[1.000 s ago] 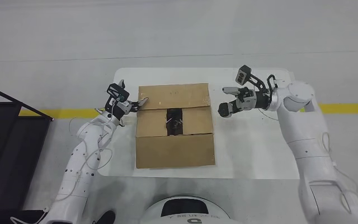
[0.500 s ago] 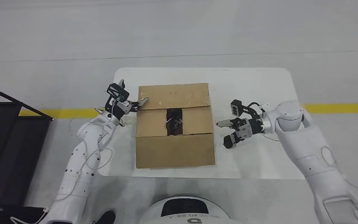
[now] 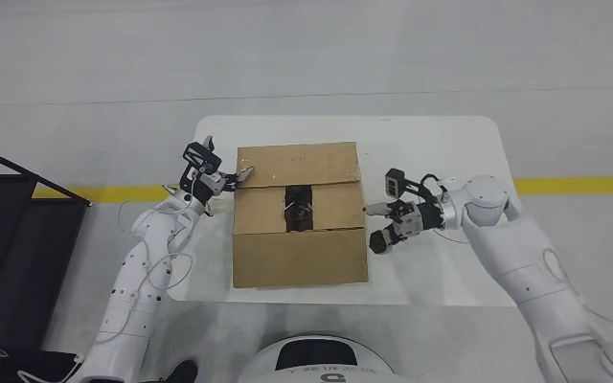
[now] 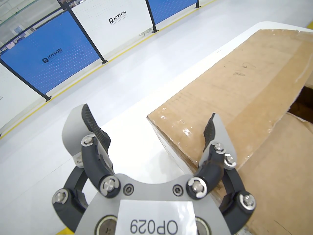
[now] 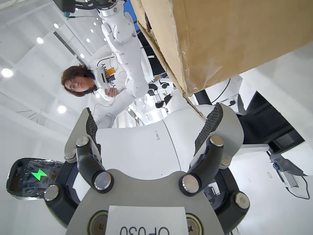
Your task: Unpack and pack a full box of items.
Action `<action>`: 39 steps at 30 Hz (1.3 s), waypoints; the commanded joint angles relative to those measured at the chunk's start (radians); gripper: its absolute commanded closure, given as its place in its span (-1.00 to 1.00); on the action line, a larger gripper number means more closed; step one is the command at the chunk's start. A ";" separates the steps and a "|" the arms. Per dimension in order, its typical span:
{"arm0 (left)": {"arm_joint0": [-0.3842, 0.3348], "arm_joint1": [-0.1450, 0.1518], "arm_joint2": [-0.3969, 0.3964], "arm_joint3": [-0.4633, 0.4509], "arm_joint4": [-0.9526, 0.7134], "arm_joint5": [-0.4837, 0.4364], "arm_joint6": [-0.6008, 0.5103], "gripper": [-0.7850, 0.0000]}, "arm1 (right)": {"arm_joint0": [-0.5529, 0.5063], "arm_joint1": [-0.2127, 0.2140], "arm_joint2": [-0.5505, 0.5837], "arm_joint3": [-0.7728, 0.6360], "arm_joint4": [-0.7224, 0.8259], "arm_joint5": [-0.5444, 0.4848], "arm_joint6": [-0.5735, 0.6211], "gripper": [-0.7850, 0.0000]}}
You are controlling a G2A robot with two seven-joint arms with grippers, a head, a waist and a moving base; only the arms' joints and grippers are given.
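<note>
While the left gripper point(image 3: 239, 175) is held agape, ribbed black pads point(image 4: 95, 124) apart, at the far-left corner of the brown cardboard box point(image 3: 297, 259), the box is set mid-way on the white table point(image 3: 431, 144), rectangular, flaps part-shut w/ a dark gap point(image 3: 300, 206); glossy tape point(image 4: 183, 129) is shown by left wrist cam; right gripper point(image 3: 375, 226) is spread wide beside the middle of the box's right side; a frayed corrugated edge point(image 5: 168, 70) is seen by right wrist cam.

Brown cardboard box point(image 3: 299, 214) sits mid-table, flaps nearly closed, dark central gap.
</note>
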 commanded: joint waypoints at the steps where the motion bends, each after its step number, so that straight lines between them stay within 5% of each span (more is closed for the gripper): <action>1: 0.000 0.000 0.000 0.000 0.000 0.000 0.000 -1.00 | 0.009 -0.003 -0.019 0.016 -0.033 -0.006 -0.023 -1.00; 9: 0.000 0.000 0.000 0.000 0.000 0.000 0.000 -1.00 | 0.064 -0.033 -0.124 0.068 0.003 0.000 0.042 -1.00; 18: 0.000 0.000 0.000 0.000 0.000 0.000 0.000 -1.00 | 0.117 -0.049 -0.215 0.168 0.470 0.046 0.052 -1.00; 23: 0.000 0.000 0.000 0.000 0.000 0.000 0.000 -1.00 | 0.153 -0.049 -0.242 0.245 0.561 0.044 0.052 -1.00; 33: 0.000 0.000 0.000 0.000 0.000 0.000 0.000 -1.00 | 0.165 -0.074 -0.243 0.281 0.541 -0.138 0.007 -1.00; 39: 0.050 0.012 -0.095 -0.083 -0.034 0.062 0.040 -1.00 | 0.130 -0.079 -0.186 0.251 0.628 -0.216 -0.049 -1.00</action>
